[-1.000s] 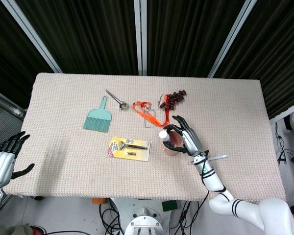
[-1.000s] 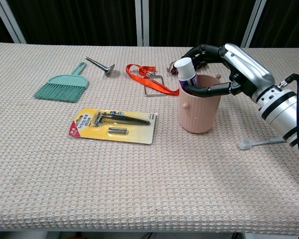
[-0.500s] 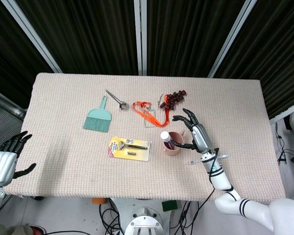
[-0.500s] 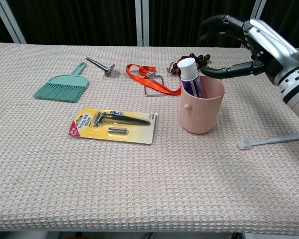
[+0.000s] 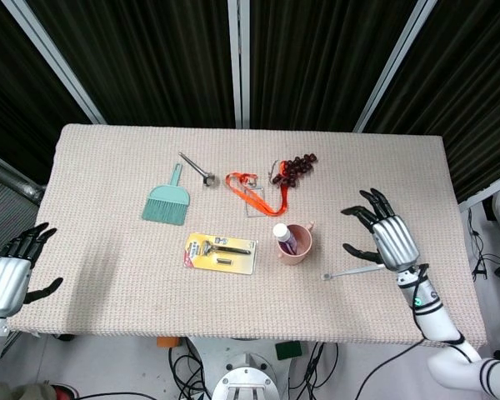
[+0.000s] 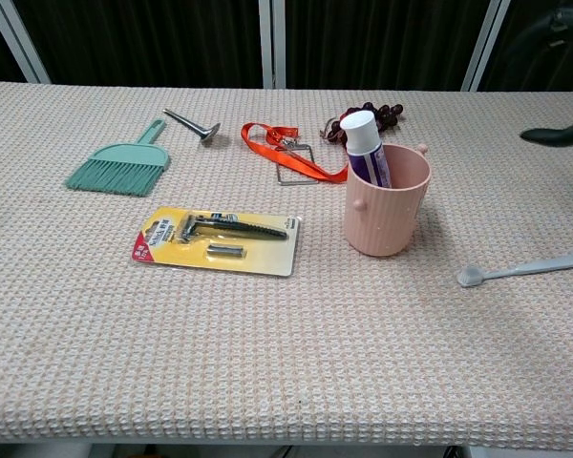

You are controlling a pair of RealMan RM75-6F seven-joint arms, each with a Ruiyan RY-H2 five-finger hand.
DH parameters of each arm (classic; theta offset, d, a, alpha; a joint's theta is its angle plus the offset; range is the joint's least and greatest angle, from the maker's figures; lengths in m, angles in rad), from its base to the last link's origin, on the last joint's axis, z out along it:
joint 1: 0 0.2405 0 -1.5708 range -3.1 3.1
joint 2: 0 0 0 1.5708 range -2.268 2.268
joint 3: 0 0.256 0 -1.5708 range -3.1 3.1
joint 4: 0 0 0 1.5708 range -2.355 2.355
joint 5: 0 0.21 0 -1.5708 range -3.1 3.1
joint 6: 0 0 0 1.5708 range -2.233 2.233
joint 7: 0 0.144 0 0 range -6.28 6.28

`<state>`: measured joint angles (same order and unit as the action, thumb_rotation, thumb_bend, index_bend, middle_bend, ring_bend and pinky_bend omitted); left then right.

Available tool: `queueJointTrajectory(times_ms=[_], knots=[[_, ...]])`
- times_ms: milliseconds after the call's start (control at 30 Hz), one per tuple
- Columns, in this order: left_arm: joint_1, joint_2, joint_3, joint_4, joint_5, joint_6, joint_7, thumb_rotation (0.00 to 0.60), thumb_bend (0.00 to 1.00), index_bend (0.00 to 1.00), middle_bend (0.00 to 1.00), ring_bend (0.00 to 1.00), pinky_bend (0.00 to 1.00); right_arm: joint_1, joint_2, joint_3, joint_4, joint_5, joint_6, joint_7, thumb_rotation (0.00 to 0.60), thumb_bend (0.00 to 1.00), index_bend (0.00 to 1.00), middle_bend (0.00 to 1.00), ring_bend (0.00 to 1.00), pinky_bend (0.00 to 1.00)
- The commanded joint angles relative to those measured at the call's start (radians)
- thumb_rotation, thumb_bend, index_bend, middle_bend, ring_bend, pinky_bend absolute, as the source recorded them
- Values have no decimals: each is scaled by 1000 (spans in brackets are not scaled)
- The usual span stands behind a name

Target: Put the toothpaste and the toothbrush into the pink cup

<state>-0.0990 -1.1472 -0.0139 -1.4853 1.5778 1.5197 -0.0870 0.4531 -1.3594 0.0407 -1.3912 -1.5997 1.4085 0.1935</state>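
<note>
The desk (image 5: 108,250) carries everything, and the biggest change on it is at the right hand (image 5: 389,239): 1 second ago it was at the toothpaste in the pink cup (image 6: 384,208), and now it has drawn back to the right, well apart from the cup, fingers spread and holding nothing. The left hand (image 5: 4,279) hangs off the desk's near left corner, also spread and empty, much as before.

That release leaves the toothpaste (image 6: 366,146) standing tilted inside the cup, cap above the rim, so 1 of the 2 items looks done. The toothbrush (image 5: 353,270) lies flat on the desk just under the right hand's fingers, its head pointing toward the cup; it is likely next.

For room: bare desk lies between cup and toothbrush, and the near edge is not far from the brush. The razor pack (image 5: 221,252), green brush (image 5: 168,202), orange lanyard (image 5: 252,191), beads (image 5: 294,167) and metal tool (image 5: 198,169) all sit left or behind, away from that path.
</note>
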Motion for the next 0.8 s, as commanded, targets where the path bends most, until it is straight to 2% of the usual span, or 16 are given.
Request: queueJointTrajectory(times_ms=[33, 167, 300, 467, 800], knots=[[-1, -3, 1, -1, 4, 0, 3, 595, 144, 128, 77, 107, 220, -41, 176, -105, -185, 26, -158, -205, 600, 388, 418, 357, 77, 0], [1, -3, 3, -3, 6, 4, 8, 594, 145, 128, 77, 107, 220, -34, 156, -118, -175, 49, -228, -307, 600, 389, 423, 333, 62, 0], [5, -3, 4, 2, 2, 6, 1, 595, 145, 128, 77, 108, 220, -29, 86, -118, -113, 68, -278, -387, 600, 397, 427, 323, 55, 0], [7, -5, 6, 13, -1, 4, -8, 595, 145, 128, 77, 108, 220, -25, 18, -114, -41, 65, -300, -401, 600, 480, 433, 317, 52, 0], [4, -11, 5, 28, -5, -3, -20, 594, 145, 129, 77, 108, 220, -27, -51, -104, 59, 37, -284, -386, 600, 528, 493, 316, 50, 0]])
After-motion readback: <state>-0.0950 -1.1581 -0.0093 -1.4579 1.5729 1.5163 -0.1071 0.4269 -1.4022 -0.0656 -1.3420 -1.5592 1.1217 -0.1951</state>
